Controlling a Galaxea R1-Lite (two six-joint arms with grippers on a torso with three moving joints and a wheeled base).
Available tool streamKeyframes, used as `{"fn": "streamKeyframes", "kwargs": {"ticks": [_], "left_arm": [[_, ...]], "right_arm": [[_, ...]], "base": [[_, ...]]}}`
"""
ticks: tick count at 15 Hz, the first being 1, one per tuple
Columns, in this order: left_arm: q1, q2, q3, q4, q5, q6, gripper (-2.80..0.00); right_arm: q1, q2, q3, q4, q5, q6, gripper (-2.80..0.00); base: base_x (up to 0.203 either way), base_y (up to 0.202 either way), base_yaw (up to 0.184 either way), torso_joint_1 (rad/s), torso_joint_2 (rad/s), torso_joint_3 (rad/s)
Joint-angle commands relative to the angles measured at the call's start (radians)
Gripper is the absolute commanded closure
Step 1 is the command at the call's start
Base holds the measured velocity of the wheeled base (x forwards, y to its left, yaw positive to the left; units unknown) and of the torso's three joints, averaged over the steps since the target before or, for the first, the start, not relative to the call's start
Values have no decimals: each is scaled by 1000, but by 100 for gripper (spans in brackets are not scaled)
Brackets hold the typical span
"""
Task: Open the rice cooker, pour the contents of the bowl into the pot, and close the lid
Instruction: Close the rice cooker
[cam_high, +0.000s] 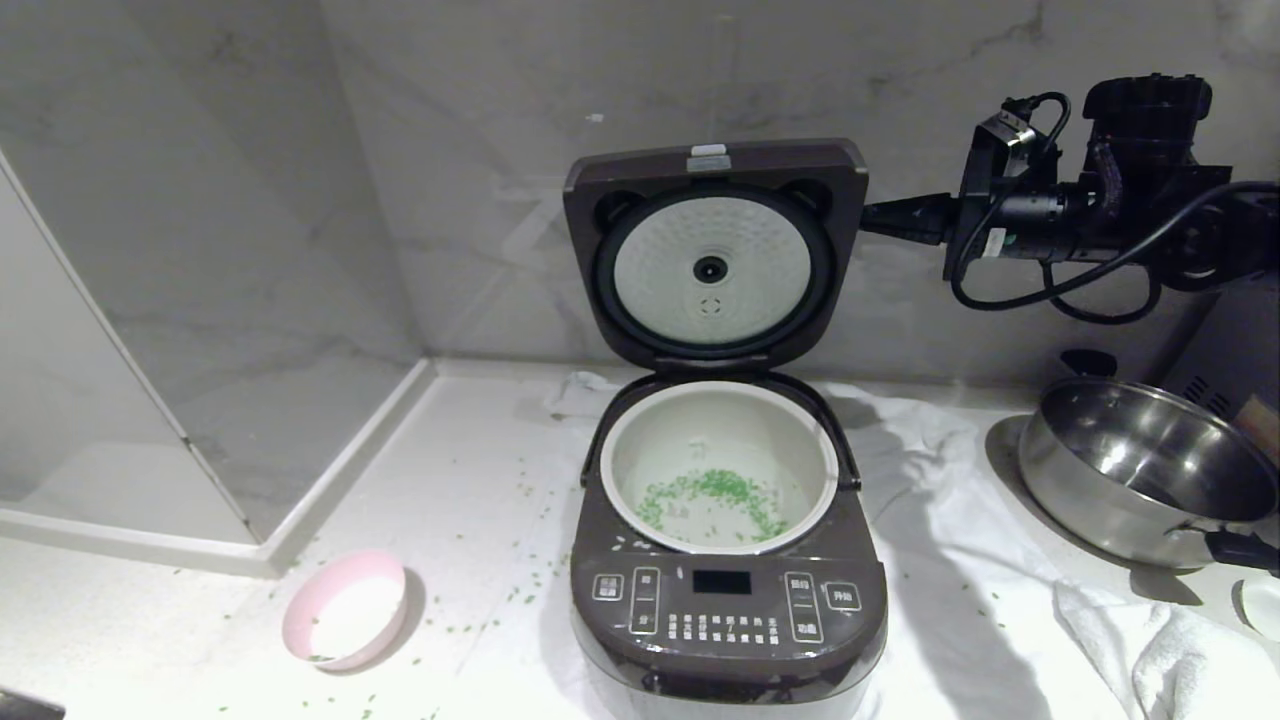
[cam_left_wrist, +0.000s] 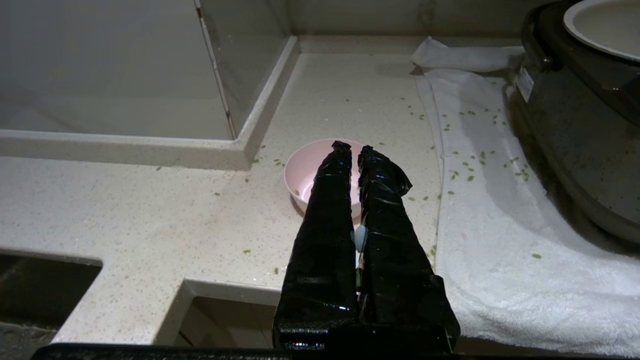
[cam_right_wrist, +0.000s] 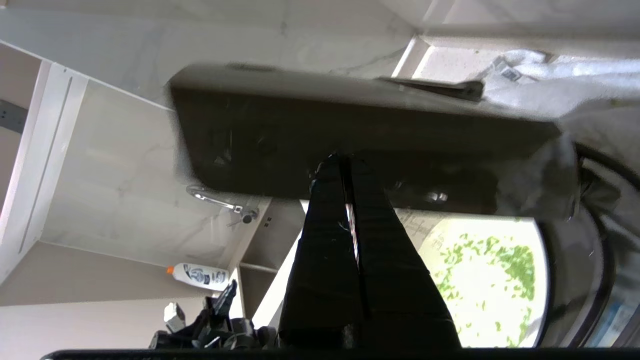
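Because the lid (cam_high: 712, 255) swings on a hinge at the back of the cooker (cam_high: 728, 560), it looks stiff and a bit heavy, so it should come down with a push and needs no grab. Its hard, smooth back may be slippery, so the best spot to push is probably high up near the top edge, far from the hinge.

The lid stands straight up and wide open. Under it sits the pot (cam_high: 718, 465), with the green bits (cam_high: 715, 495) spread on its bottom. The pink bowl (cam_high: 346, 608) sits on the counter to the left of the cooker, nearly empty, with only a few green bits by its rim.

The right gripper (cam_right_wrist: 345, 160) is up high beside the lid's right edge. Its two fingers are pressed together and hold nothing. In the right wrist view its tips are right up against the lid's dark right edge; I cannot tell if they touch.

The left gripper (cam_left_wrist: 352, 147) is closed and empty too. It hangs in front of the bowl, well apart from the lid.
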Motion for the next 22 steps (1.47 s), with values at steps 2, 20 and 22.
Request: {"fn": "streamKeyframes", "kwargs": {"ticks": [2, 20, 22], "left_arm": [[1, -1, 9, -1, 0, 2, 0], [1, -1, 11, -4, 0, 3, 0], [1, -1, 11, -4, 0, 3, 0]], "right_arm": [[1, -94, 118, -10, 10, -9, 0], [-136, -5, -4, -250, -99, -74, 0], [-126, 109, -95, -308, -128, -53, 0]], "base": [[0, 0, 0, 0, 0, 0], [0, 0, 0, 0, 0, 0], [0, 0, 0, 0, 0, 0]]}}
